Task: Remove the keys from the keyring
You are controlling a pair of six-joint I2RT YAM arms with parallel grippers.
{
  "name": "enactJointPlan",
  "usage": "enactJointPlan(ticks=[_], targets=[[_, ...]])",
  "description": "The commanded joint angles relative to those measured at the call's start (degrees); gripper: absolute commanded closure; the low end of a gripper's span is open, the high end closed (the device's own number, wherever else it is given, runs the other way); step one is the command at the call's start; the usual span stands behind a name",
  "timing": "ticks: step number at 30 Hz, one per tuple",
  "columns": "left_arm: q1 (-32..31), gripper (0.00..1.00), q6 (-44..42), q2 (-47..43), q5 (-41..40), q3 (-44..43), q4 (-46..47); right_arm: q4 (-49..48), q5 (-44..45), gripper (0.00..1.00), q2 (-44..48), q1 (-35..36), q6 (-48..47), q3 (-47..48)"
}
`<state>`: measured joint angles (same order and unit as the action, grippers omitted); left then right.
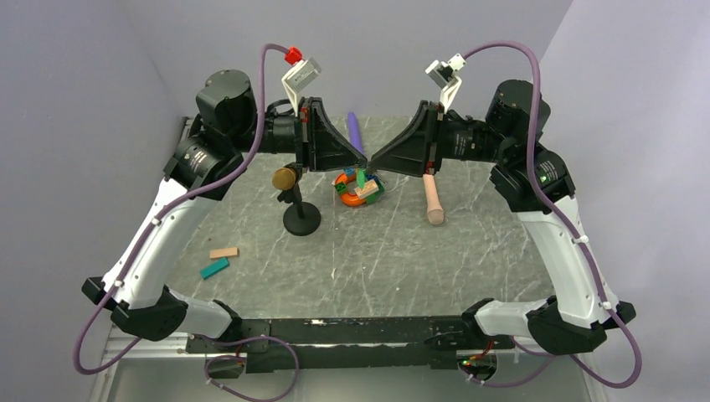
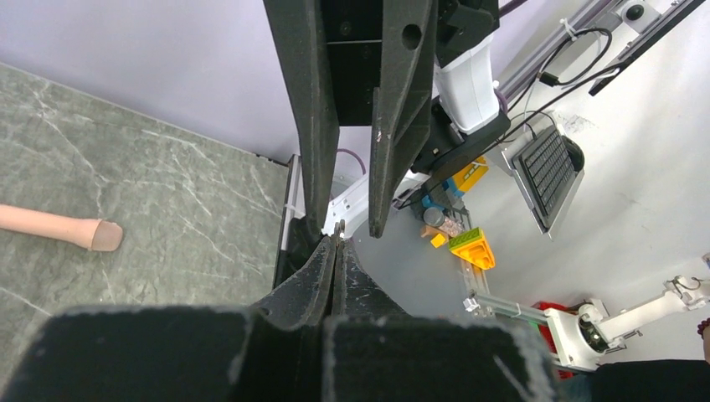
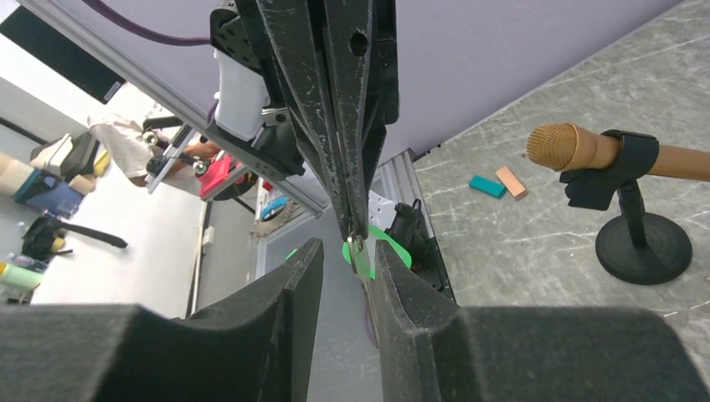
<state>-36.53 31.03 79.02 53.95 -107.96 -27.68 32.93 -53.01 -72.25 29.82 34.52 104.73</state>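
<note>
Above table (image 1: 402,251), key (image 3: 389,249) in left tool (image 3: 356,240).

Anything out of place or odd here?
Nothing broken or spilled. A teal block and a tan block lie loose near the left arm, apart from the pile in the orange dish. Above that dish the pincers meet in the air: left pincer shut on the green key, right pincer open around it.

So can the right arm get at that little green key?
Probably yes: the left arm holds the green key in shut jaws, and the right arm has its open jaws right at it, nothing between.
</note>
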Motion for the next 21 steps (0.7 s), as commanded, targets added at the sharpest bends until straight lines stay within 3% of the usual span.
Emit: enactJointPlan(ticks=[1, 7, 14, 21], targets=[[-0.3, 1.00, 1.3, -1.8, -0.5, 0.1, 3.6, -2.8, -1.0, 0.66, 1.0, 0.0, 1.0, -0.4], [-0.2, 1.00, 1.9, -1.9, -0.8, 0.4, 4.4, -3.2, -1.5, 0.65, 0.6, 0.2, 1.3, -0.7], [-0.3, 1.00, 2.1, -2.0, -1.4, 0.6, 4.5, -6.9, -2.7, 0.78, 0.7, 0.5, 3.6, -2.0], [-0.2, 1.00, 2.5, -2.1, -2.1, 0.7, 5.1, -6.8, -2.7, 0.82, 0.6, 0.6, 3.5, -2.4]])
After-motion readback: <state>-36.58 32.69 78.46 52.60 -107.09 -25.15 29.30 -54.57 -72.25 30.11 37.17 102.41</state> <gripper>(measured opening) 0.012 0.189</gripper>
